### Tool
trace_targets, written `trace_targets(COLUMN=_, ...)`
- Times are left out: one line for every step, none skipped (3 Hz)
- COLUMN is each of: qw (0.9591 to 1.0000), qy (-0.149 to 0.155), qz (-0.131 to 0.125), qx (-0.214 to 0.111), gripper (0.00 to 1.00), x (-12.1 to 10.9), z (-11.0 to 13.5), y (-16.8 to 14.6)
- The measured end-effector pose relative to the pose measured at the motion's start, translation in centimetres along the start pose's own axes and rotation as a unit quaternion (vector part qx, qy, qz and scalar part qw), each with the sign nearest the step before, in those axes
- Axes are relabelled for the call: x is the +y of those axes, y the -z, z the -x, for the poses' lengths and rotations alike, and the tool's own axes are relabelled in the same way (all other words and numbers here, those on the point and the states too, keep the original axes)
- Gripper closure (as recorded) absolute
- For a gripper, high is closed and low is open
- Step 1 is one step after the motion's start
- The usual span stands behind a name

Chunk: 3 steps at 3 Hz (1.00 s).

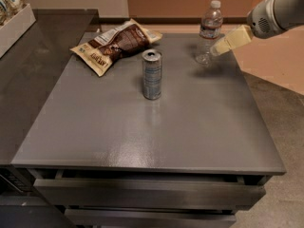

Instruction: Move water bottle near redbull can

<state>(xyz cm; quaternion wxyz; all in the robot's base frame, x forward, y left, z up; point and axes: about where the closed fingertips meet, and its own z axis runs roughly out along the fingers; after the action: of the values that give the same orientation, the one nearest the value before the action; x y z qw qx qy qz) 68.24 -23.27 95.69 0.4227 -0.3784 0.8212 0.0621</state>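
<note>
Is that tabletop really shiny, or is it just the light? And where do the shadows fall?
Camera view: the grey table shows a soft pale sheen in front of the redbull can, with the can's faint reflection below it. A dim shadow lies beside the water bottle, under the gripper at its right. The snack bag catches small highlights.

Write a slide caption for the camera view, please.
Gripper at the water bottle near the far table edge; can mid-table, snack bag behind it.

Pincer (219, 46) at upper right, low end of slanting arm (278, 12).
</note>
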Motion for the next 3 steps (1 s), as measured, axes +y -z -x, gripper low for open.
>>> trace_targets(qw=0.9992, qy=-0.025, qz=-0.005, qx=-0.031, gripper=0.0, x=-1.8, z=0.8, y=-1.8)
trace_targets(qw=0.9972, qy=-0.042, qz=-0.006, qx=-0.062, gripper=0.0, x=-3.1, z=1.7, y=-3.6)
trace_targets(qw=0.9946, qy=-0.055, qz=-0.006, qx=-0.088, gripper=0.0, x=-3.6, z=2.3, y=-5.0)
